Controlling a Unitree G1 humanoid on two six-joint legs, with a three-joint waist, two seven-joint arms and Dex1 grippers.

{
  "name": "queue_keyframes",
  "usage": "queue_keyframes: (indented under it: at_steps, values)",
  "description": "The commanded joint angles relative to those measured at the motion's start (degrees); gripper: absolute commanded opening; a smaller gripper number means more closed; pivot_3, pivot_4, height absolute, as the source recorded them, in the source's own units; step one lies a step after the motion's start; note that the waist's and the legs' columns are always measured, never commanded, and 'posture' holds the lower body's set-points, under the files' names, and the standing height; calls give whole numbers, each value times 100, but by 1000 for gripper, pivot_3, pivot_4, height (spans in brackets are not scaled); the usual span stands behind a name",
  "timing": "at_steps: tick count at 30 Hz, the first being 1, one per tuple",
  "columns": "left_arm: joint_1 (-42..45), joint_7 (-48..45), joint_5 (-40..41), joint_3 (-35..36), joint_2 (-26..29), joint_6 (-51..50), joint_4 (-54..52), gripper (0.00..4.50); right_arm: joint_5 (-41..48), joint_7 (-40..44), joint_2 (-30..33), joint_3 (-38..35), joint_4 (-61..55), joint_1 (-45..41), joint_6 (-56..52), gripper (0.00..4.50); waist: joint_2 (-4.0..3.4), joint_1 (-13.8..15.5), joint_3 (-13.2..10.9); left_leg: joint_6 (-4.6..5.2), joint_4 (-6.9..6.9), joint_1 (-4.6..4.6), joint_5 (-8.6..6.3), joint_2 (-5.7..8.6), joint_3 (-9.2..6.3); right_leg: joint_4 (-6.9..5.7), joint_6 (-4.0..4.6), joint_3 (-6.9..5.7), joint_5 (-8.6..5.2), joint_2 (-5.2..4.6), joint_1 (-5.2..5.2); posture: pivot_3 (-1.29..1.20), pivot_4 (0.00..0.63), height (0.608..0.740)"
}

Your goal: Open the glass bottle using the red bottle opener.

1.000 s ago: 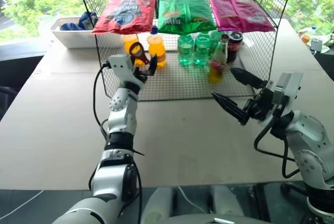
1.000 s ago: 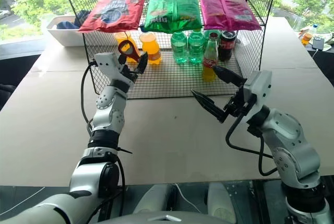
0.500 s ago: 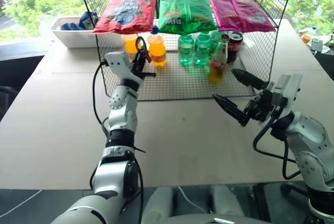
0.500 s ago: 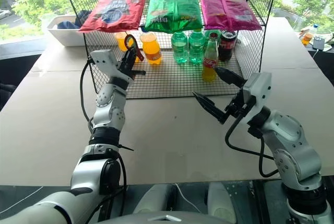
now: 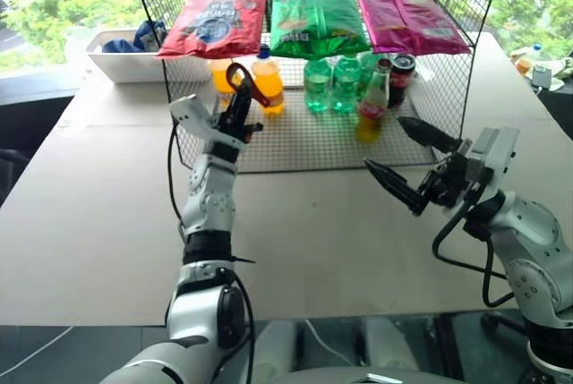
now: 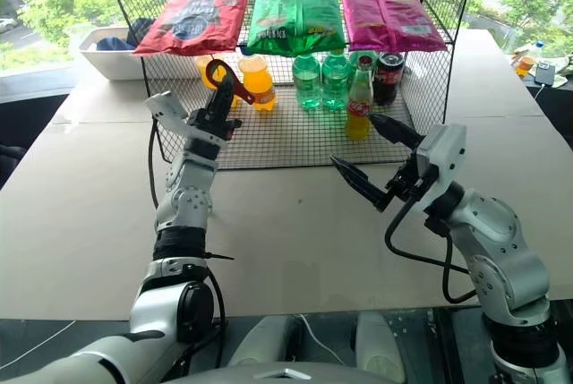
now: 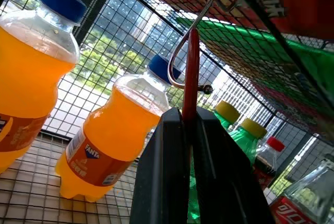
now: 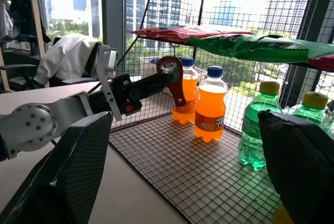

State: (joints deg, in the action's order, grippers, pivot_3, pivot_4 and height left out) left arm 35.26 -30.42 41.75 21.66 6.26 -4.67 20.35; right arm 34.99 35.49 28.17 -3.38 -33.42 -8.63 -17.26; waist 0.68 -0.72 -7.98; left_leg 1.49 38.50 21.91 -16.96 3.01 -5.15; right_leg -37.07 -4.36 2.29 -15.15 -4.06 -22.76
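The left pincer, in the upper left of the frame, is clamping the red bottle opener by its raised loop head, handle free, probably to hook the cap. The glass bottle is standing on the wire rack right of centre. The right pincer is waiting near it, fingers spread, likely to steady it.

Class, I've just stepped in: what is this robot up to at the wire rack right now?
The left gripper is shut on the red bottle opener, holding it up in front of the orange soda bottles on the wire rack. The right gripper is open and empty, raised in front of the rack, near the glass bottle. That bottle stands untouched on the rack floor with its cap on.
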Motion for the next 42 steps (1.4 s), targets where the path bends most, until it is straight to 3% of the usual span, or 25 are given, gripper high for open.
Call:
queue_keyframes:
  at_steps: [1, 6, 12, 34, 37, 42]
  values:
    - [-23, -95, 699, 354, -36, -386, -288, 68, -36, 2, -42, -106, -96, 16, 154, 4500, 1, 1, 1, 0, 2, 0, 0, 0, 0, -2, 0, 0, 0, 0, 0, 0, 150, 740]
    - [-61, -80, 1521, 726, -90, -1040, -353, 68, -95, 9, -89, -122, -65, 61, 187, 4500, 3, 5, 2, 0, 7, -1, 0, 0, 0, -4, 0, 0, 0, 1, 2, 0, 150, 740]
    - [-323, -320, 1739, 431, -42, -1860, -657, 68, -224, -43, -126, -94, -3, 85, 209, 4500, 4, 12, 3, 0, 7, -3, 0, 1, 0, -4, 0, 0, 0, 1, 4, 0, 150, 740]
    - [-194, -545, 1982, 391, -165, -2148, -1180, 68, -624, -101, -305, 95, 57, 166, 209, 4500, 8, 138, 2, 0, 14, -3, 0, 3, -7, -6, 1, -5, 0, 1, 5, 0, 150, 740]
    - [-225, -682, 2042, 248, -123, -2345, -1292, 68, -656, -292, -350, 149, 33, 217, 25, 4500, 8, 133, 2, 0, 14, -3, 0, 3, -3, -9, 1, -1, 0, 2, 5, 0, 150, 740]
    - [-592, -1253, 2061, -463, 95, -3186, -1741, 68, -285, -672, -222, 277, -158, 259, -1181, 4500, 8, 130, 2, 0, 14, -2, 0, 6, -2, -7, 1, 2, -1, 0, 4, 0, 150, 740]
